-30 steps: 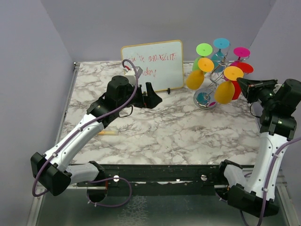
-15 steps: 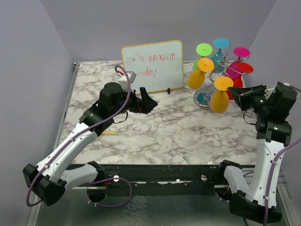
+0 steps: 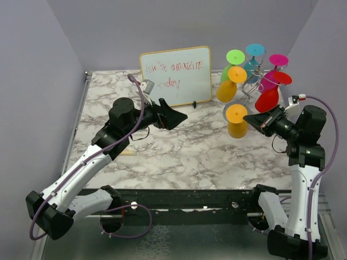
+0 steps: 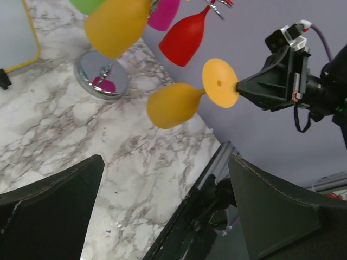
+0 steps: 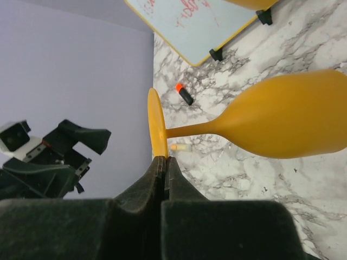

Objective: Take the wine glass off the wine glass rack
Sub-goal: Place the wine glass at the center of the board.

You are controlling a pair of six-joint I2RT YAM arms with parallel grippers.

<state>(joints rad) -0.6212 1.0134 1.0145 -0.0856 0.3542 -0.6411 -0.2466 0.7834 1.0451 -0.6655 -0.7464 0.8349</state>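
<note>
The wine glass rack (image 3: 250,88) stands at the back right, with several coloured glasses hanging on it; its shiny round base shows in the left wrist view (image 4: 100,76). My right gripper (image 3: 254,119) is shut on the rim of the foot of an orange wine glass (image 3: 237,129). It holds the glass in the air, upside down, apart from the rack and in front of it. The right wrist view shows the fingertips (image 5: 157,168) pinching the foot, with the bowl (image 5: 293,122) to the right. My left gripper (image 3: 181,115) is open and empty above the table, facing the glass (image 4: 173,105).
A whiteboard (image 3: 176,75) with red writing stands at the back centre. An orange and black marker (image 5: 184,93) lies near it. A small yellow piece (image 3: 126,153) lies on the marble table (image 3: 179,157) at the left. A second orange glass (image 4: 116,24) and a red one (image 4: 187,38) hang on the rack.
My right gripper has drawn the orange glass off the rack, left and toward the front. My left gripper has turned a little.
</note>
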